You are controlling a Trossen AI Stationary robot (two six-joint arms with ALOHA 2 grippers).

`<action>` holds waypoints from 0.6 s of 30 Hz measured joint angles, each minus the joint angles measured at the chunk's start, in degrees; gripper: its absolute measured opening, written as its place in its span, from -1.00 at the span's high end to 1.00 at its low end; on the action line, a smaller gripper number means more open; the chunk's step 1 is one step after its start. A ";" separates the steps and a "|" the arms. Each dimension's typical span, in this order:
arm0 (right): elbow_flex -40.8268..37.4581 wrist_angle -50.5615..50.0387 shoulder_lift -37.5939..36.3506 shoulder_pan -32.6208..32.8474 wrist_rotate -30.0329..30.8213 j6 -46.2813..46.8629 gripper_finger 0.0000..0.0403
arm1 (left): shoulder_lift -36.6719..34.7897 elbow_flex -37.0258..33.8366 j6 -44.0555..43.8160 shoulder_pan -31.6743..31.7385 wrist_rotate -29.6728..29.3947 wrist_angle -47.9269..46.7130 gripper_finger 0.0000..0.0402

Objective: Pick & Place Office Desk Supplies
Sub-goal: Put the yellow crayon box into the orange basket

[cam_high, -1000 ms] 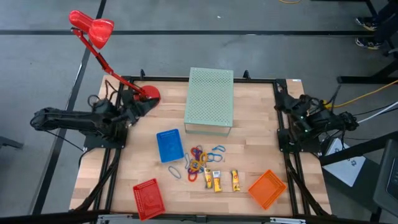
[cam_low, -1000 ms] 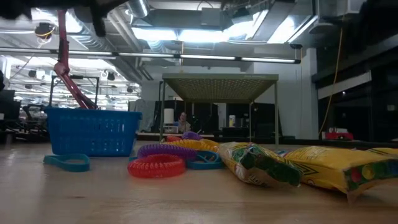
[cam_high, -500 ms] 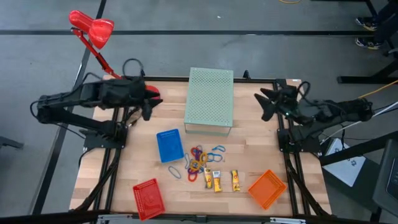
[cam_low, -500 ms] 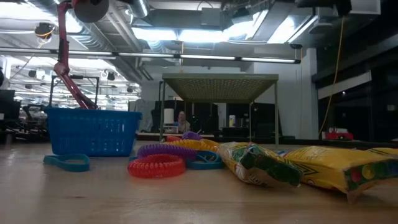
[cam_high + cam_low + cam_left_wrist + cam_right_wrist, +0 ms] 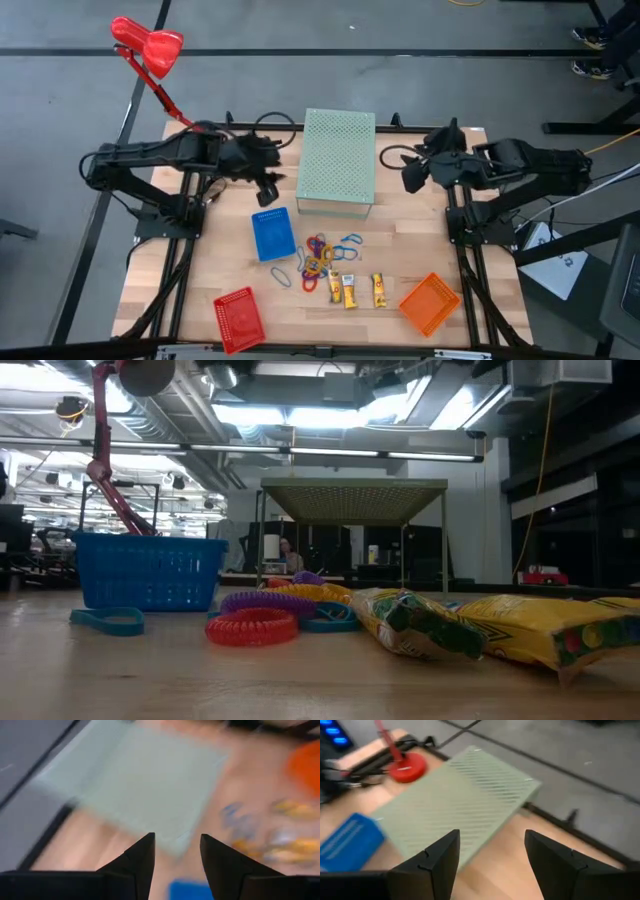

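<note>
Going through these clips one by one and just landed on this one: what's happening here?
Nothing is picked up yet. Both arms reach in over the back of the table: the left gripper is open beside the pale green perforated box, above the blue basket; the right gripper is open on the box's other side. The coloured loops and yellow-orange packets lie loose in the middle. The red basket and orange basket sit near the front edge.

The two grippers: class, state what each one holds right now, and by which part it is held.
Nothing is held. The left gripper and the right gripper both hang open and empty on either side of the pale green box, clear of the supplies on the table.
</note>
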 joint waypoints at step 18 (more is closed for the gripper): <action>-4.67 4.75 5.68 5.36 -23.25 6.17 -0.12 | 4.87 -7.81 -17.47 -8.95 8.00 27.71 0.24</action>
